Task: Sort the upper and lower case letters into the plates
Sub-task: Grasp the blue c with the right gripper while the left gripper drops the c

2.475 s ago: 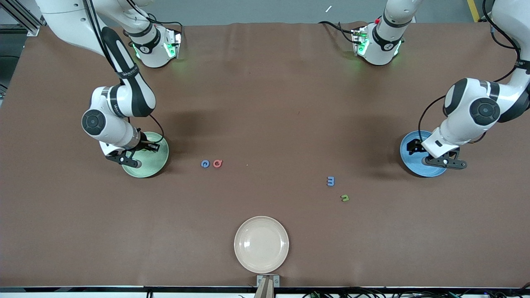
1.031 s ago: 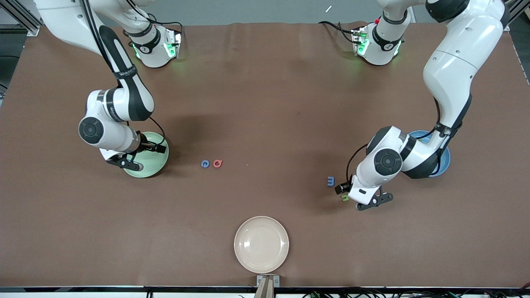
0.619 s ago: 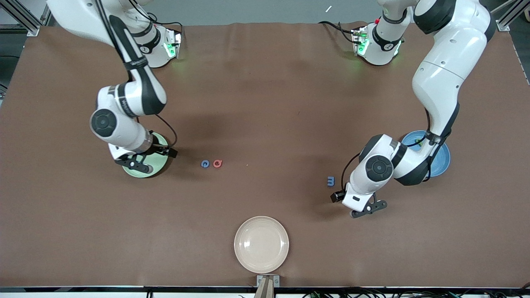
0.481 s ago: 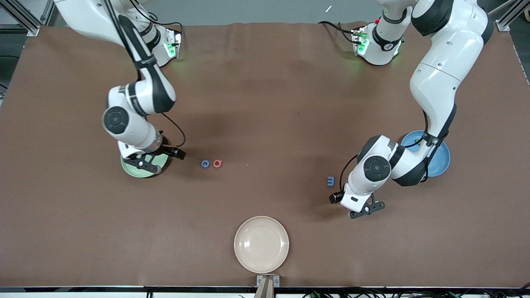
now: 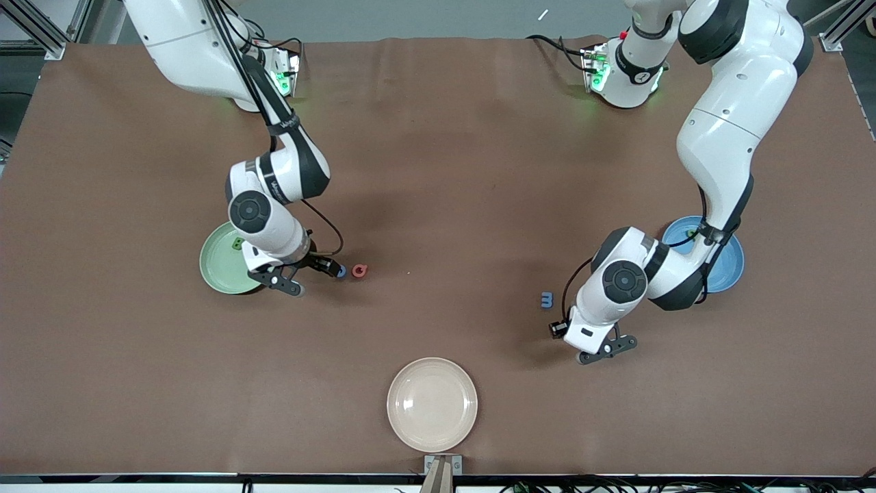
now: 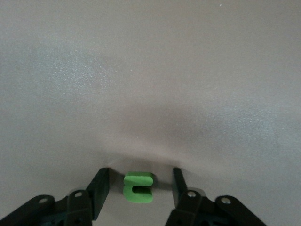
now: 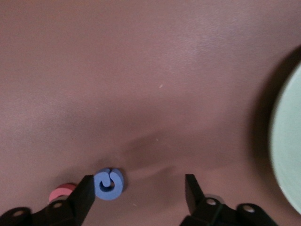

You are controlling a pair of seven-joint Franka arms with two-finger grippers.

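My left gripper [image 5: 562, 330] is open and low over the table, near the blue m [image 5: 546, 300]. In the left wrist view the green n [image 6: 138, 187] lies flat between its open fingers [image 6: 100, 189]. My right gripper [image 5: 328, 269] is open and low beside the mint plate [image 5: 217, 268], which holds a green letter [image 5: 237, 243]. In the right wrist view the blue G [image 7: 108, 184] lies just inside one finger [image 7: 84, 195], with the red G [image 7: 63, 192] beside it. The red G [image 5: 360, 271] also shows in the front view. The blue plate [image 5: 727, 263] is partly hidden by the left arm.
A cream-beige plate [image 5: 432, 404] sits empty near the front camera's edge, midway along the table. The mint plate's rim [image 7: 288, 155] shows at the edge of the right wrist view.
My right gripper left the mint plate and moved over to the blue G. My left gripper left the blue plate, came down round the green n, and has settled there.
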